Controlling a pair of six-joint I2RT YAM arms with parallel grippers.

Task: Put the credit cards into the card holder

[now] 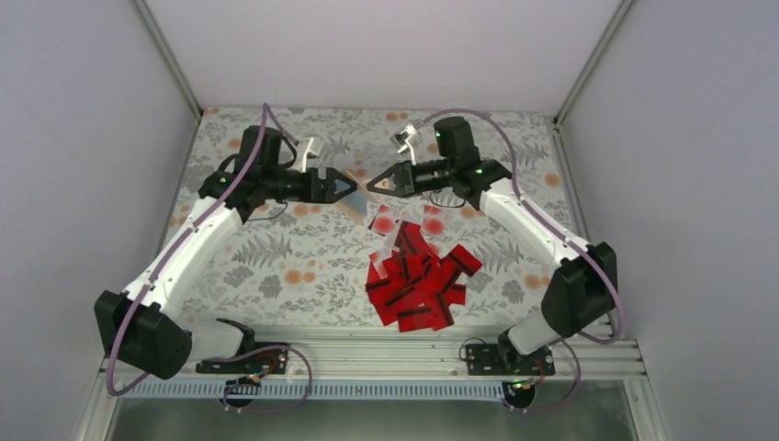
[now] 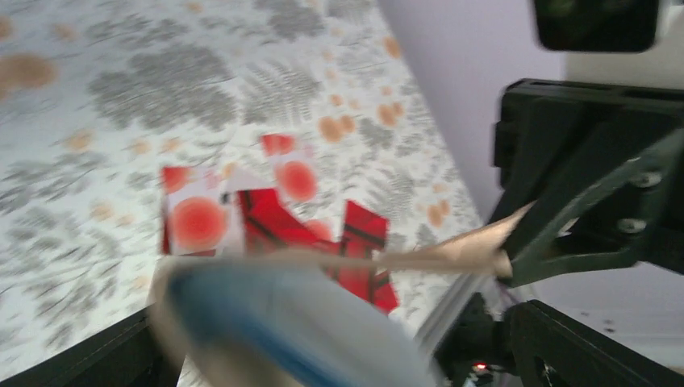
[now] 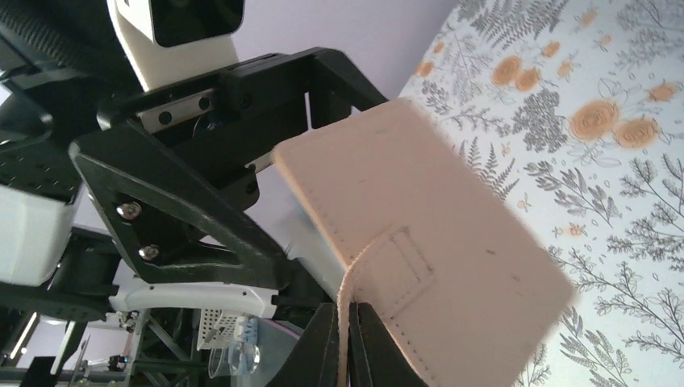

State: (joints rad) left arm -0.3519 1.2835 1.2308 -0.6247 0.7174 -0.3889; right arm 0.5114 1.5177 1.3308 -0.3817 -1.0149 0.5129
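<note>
A blurred blue-and-white shape fills the left wrist view's foreground; I cannot tell what it is. The right wrist view shows the tan card holder plainly, its strap pinched by the right end effector; the top view barely shows it, up between the arms. The left end effector stands spread just beside it. The credit cards lie heaped on the bench below

Red credit cards lie heaped on the floral-clothed table.
</note>
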